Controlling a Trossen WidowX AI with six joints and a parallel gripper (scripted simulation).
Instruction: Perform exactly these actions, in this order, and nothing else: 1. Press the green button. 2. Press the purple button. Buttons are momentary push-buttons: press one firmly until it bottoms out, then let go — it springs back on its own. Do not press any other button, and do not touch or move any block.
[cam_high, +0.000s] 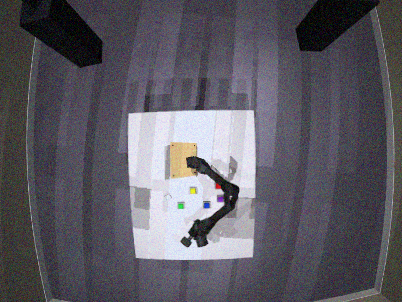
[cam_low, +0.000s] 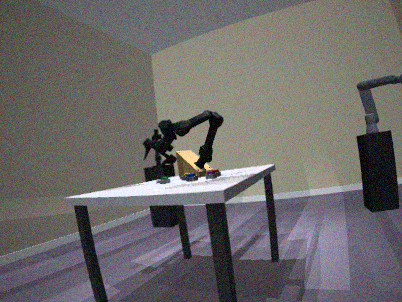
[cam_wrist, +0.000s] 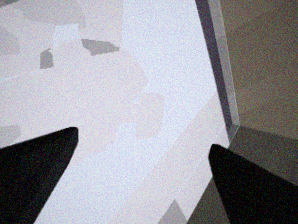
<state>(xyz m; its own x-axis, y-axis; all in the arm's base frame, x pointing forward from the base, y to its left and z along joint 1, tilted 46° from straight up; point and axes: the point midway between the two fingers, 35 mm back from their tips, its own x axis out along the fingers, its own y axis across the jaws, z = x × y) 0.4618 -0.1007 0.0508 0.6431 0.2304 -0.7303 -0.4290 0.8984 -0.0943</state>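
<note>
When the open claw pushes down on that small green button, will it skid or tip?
Probably neither. The small square green button sits low and flat on the white table, so tipping looks unlikely. It seems fixed, likely sinking straight down. The open claw is empty and off to one side.

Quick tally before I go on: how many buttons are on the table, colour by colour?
Green button: 1
Yellow button: 1
Blue button: 1
Purple button: 1
Red button: 1, partly hidden by the arm
Total: 5 buttons
</note>
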